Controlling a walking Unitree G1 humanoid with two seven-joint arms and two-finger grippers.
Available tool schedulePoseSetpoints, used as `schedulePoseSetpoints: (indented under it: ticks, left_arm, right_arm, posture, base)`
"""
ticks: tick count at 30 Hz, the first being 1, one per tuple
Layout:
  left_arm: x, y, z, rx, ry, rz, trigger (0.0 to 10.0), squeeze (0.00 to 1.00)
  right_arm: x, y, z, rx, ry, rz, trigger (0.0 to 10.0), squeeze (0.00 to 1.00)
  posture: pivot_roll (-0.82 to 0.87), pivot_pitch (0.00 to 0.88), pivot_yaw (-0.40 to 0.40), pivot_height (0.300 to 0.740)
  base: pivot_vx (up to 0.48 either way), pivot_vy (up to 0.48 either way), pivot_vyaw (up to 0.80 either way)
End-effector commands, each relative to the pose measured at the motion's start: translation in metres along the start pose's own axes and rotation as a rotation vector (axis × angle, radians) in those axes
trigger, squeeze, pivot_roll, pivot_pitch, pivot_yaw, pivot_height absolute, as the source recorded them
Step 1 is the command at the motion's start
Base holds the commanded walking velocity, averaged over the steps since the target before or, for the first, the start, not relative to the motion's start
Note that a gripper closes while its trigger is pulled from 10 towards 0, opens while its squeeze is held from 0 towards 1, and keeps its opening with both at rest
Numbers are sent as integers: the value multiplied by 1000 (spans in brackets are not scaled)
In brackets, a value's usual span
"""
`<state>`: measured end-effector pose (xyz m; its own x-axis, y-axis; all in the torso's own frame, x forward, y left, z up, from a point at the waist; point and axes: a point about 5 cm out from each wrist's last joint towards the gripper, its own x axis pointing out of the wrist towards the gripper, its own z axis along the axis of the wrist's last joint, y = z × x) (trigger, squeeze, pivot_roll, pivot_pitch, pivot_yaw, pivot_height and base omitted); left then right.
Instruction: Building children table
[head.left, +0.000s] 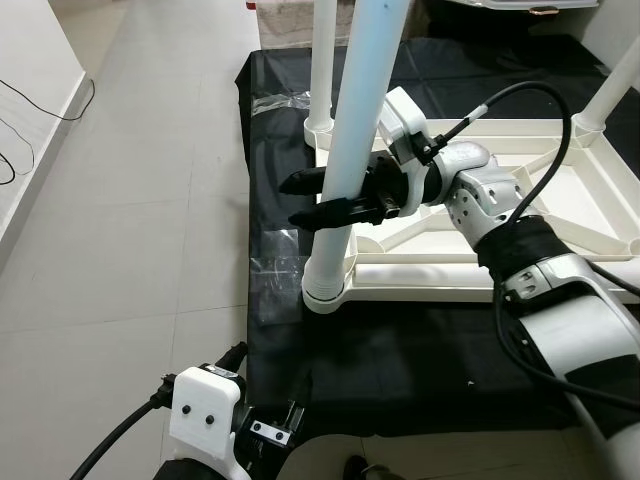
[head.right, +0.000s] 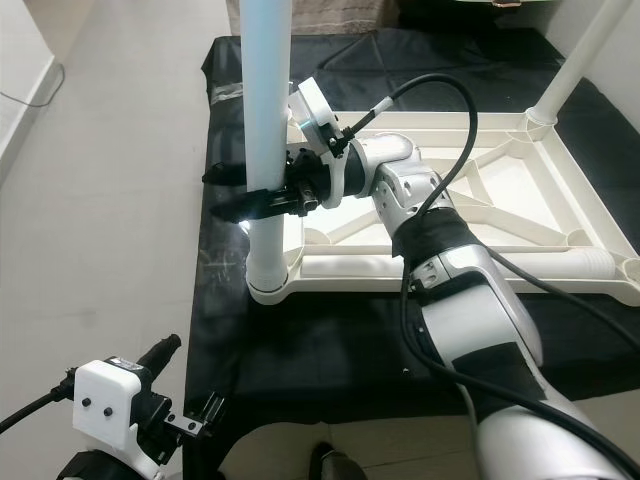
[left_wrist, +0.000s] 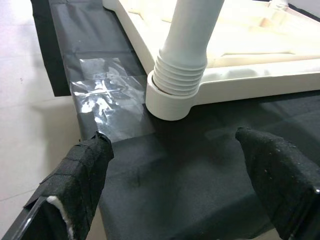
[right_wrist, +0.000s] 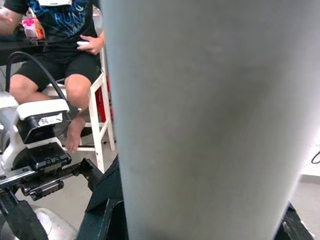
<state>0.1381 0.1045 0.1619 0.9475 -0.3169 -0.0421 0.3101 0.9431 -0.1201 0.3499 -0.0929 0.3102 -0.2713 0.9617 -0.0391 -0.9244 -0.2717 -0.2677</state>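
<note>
**Ann:** Two black fingers either side of that near table leg, and the right pincer has them closed right onto the tube, around the middle, well above the threaded collar.

**Bo:** Why there?

**Ann:** My guess is leverage: gripping near the middle lets it twist the leg into the corner socket without the long top swinging about. The leg stands close to upright in that socket, ribbed end showing just above the rim, so I'd judge it not fully seated yet.

**Bo:** And the table itself?

**Ann:** Upside down! The white tabletop lies underside up on a black sheet spread over a work table, above the tiled floor. More legs rise at the far corners, one at the back left.

**Bo:** Left arm doing anything?

**Ann:** The left pincer hovers low at the sheet's near edge, fingers spread wide, gripping nothing, pointed at the socket. Clear tape holds the sheet down just beside it.

**Bo:** Anyone watching?

**Ann:** A person sits on a white stool behind.
</note>
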Motion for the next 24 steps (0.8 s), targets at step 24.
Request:
schedulePoseSetpoints:
  ticks: [24]
  left_arm:
    - [-2, 3, -6, 23, 29, 23, 10000, 0]
  right_arm:
    - [12, 1, -11, 30, 28, 59, 10000, 0]
  posture:
    - [80, 213, -40, 740]
  base:
    - [0, 0, 0]
